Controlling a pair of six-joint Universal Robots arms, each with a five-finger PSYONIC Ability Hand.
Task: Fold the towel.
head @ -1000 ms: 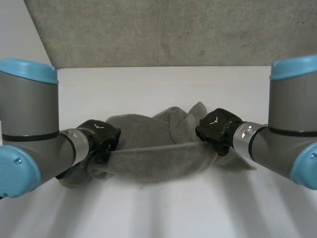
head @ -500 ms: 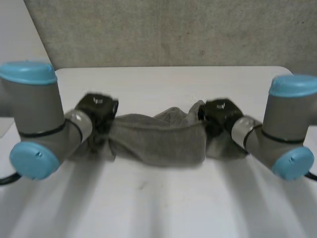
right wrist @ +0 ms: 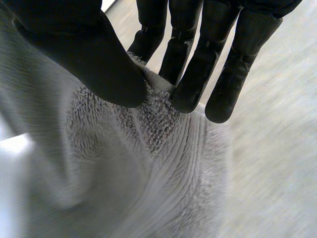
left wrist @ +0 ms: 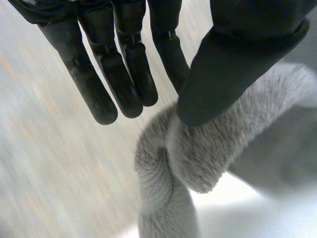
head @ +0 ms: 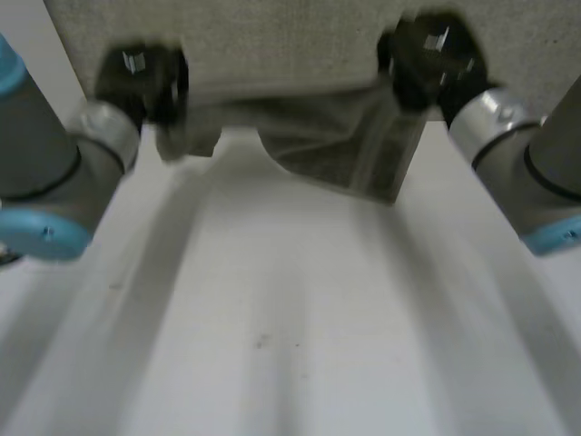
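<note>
the left hand (left wrist: pixel 240 62) pinches the towel (left wrist: pixel 198 163): in the left wrist view its thumb presses down on a thick bunched roll of the grey cloth, and its fingers (left wrist: pixel 124 84) run straight alongside, with the cloth coming up between thumb and fingers. below the thumb the roll twists and drops away from the hand.

the right hand (right wrist: pixel 84 54) grips the towel (right wrist: pixel 148 163) the same way. in the right wrist view its thumb sits on the looped pile, its straight fingers (right wrist: pixel 195 74) close against the cloth from the other side, and the fabric is nipped between them. from that pinch the towel fans out in soft folds under the palm.

in the head view the left hand (head: pixel 141 77) and the right hand (head: pixel 431 59) are both raised and well apart, each at one end of the towel (head: pixel 336 145). the cloth stretches between them along its upper edge and sags in the middle. a short bunch hangs just beside the left hand, and a longer flap hangs down under the right hand. the towel hangs in front of the grey wall (head: pixel 272 36), over the far part of the white table (head: pixel 272 318); i cannot tell whether its lowest corner touches the tabletop. the left arm (head: pixel 54 163) and the right arm (head: pixel 517 154) reach in from either side.
</note>
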